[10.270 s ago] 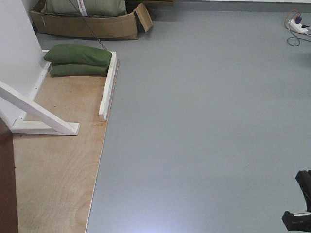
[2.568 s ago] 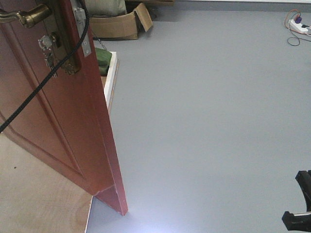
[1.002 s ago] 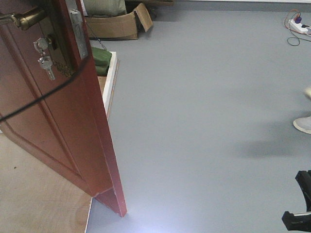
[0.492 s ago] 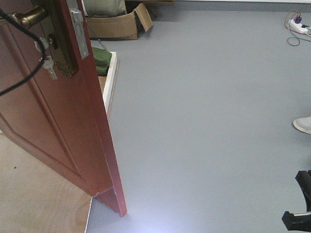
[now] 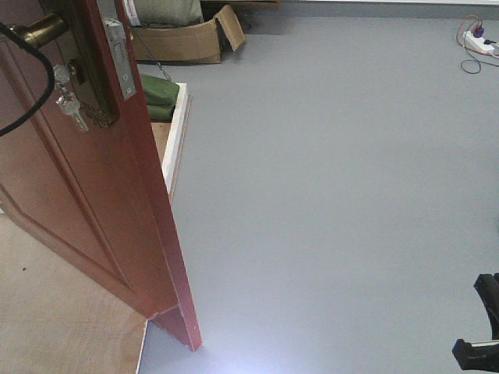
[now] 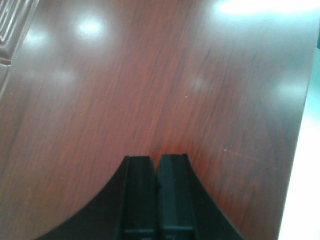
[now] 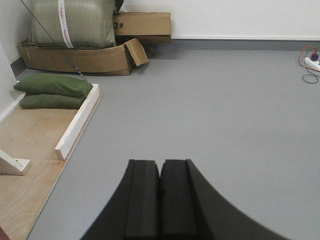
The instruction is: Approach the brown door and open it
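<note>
The brown door (image 5: 86, 202) is a glossy reddish-brown with dark, streaky wood grain. Its lever handle (image 5: 35, 31) is antique brass, and the latch plate (image 5: 119, 56) and keys (image 5: 69, 107) are silvery. The cable (image 5: 51, 78) is black. The floor (image 5: 327, 195) is plain grey. The sandbags (image 7: 52, 85) are dark green, the cardboard box (image 7: 90, 59) tan, the beam (image 7: 77, 122) white and the plywood (image 7: 25, 165) pale. The left gripper (image 6: 158, 162) and right gripper (image 7: 160, 167) are matt black.

One readable mark: "2#" on a cardboard box.
In the right wrist view, "2#" stands in dark print on the front face of the closed cardboard box (image 7: 145, 23) by the far wall, at about eleven o'clock. Just left of it, at ten o'clock, the green sack (image 7: 87, 25) carries a white band (image 7: 62, 25) with red print, too small to read.
</note>
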### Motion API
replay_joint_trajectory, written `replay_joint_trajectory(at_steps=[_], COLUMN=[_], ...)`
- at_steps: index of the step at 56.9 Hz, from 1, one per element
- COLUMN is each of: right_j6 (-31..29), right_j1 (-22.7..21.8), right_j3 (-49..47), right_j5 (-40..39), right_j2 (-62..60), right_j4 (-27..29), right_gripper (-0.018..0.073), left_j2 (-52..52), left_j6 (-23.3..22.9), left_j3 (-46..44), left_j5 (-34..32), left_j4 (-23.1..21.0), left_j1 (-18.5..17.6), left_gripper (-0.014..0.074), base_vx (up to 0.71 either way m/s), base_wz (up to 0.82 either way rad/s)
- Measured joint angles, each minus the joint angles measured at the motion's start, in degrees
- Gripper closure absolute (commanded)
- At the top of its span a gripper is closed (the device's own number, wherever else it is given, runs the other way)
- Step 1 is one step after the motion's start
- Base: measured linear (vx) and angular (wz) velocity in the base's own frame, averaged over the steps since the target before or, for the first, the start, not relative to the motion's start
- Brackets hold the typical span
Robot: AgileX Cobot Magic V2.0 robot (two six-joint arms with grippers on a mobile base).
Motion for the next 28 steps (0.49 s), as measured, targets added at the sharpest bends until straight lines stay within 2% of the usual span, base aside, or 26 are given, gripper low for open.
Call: replay_joint_trajectory(at_steps=[4, 7, 14, 21, 28], right_j6=[0.00, 0.00, 0.00, 0.00, 0.00], right_j1=[0.00, 0.00, 0.00, 0.00, 0.00], right_j3=[0.00, 0.00, 0.00, 0.00, 0.00], right_j5=[0.00, 0.00, 0.00, 0.00, 0.00], right_j2=[0.00, 0.00, 0.00, 0.00, 0.00], right_j4=[0.00, 0.00, 0.00, 0.00, 0.00], right_gripper=[0.0559, 0.0559, 0.0559, 0.0559, 0.0559], left_j2=[0.00, 0.00, 0.00, 0.00, -0.30], left_j6=[0.30, 2.16, 11.01, 19.89, 25.28], left_j3=[0.00, 0.00, 0.00, 0.00, -0.06], left_j5=[0.06, 0.06, 2.09, 7.79, 13.83], left_j4=[0.00, 0.22, 0.78, 0.83, 0.77], left_j1=[0.00, 0.27, 1.07, 1.32, 1.32], left_gripper=[0.0530, 0.0530, 0.0530, 0.0530, 0.0530], base_vx=[0.00, 0.00, 0.00, 0.00, 0.00], base_wz=[0.00, 0.00, 0.00, 0.00, 0.00])
